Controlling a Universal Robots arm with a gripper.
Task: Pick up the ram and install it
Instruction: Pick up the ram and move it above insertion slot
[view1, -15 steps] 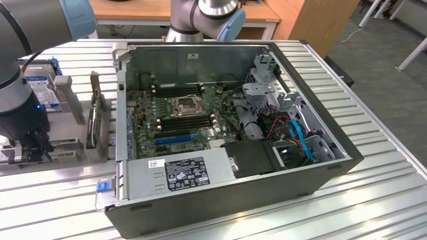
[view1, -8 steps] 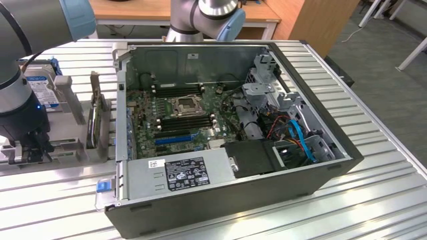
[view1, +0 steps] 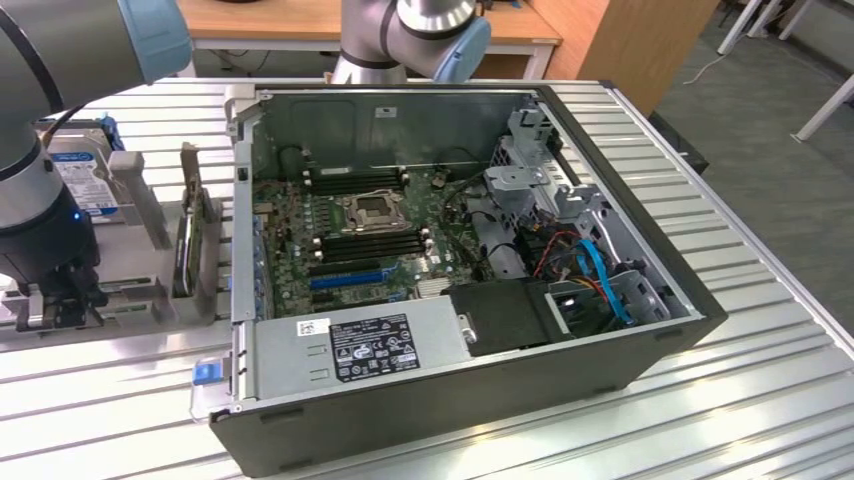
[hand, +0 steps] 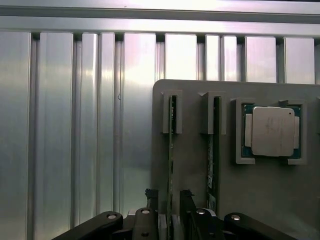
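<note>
One ram (hand: 172, 135), standing on edge in the holder (hand: 192, 170) slot, is sitting between the open claw's (hand: 168, 196) jaws; gripping squarely on its flat faces should be keeping it untilted.

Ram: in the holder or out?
In. The ram stands on edge in a slot of the gray holder, gripper open astride it.
</note>
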